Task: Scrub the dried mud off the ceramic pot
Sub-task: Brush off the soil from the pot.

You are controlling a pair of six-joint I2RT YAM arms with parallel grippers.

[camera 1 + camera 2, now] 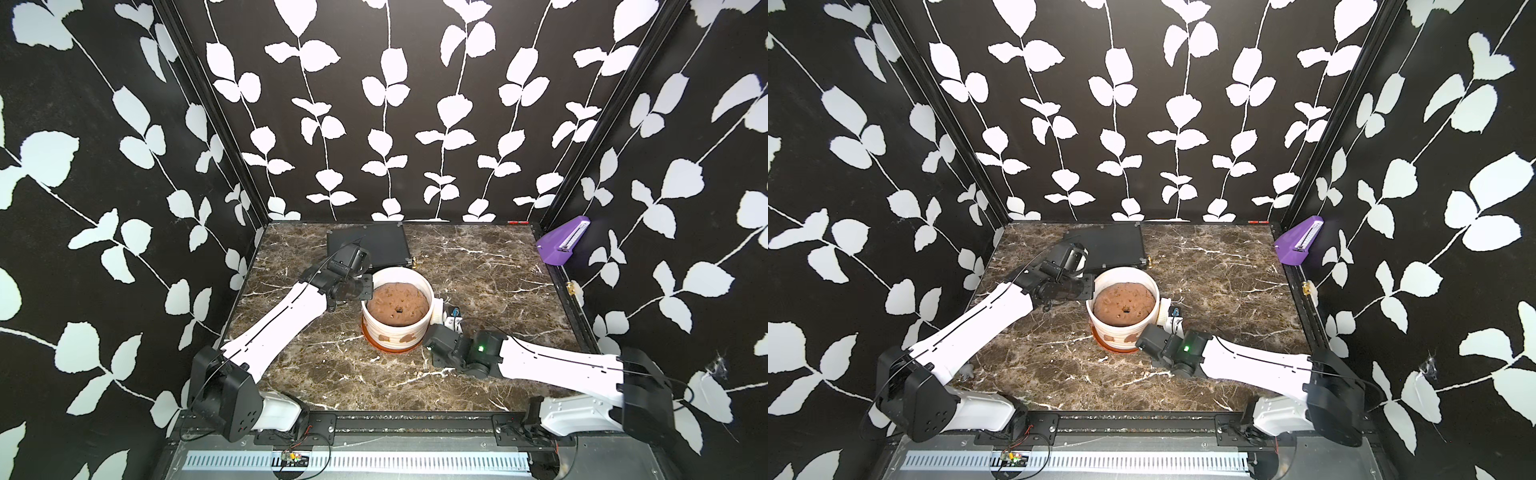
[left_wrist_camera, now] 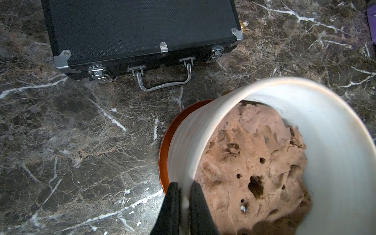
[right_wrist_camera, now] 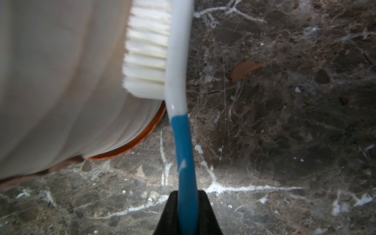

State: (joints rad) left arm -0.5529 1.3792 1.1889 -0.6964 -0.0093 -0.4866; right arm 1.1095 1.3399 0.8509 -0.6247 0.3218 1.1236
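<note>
While the left gripper (image 2: 184,188) pinches the ceramic pot (image 1: 395,330) by its rim, the right gripper (image 3: 188,193) is clamped tight on the blue handle of a scrub brush (image 3: 177,61), bristles against the ribbed wall. The pot stands mid-way across the marble tabletop (image 1: 478,270), just in front of the black case (image 1: 382,243). Dried mud (image 1: 409,337) blotches show low on its near side.

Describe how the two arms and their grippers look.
The left arm and right arm have white shells with a thin dark line, black joint housings and thin black cables. A green light shows on the right wrist. The left gripper and right gripper have tapered black fingers.
</note>
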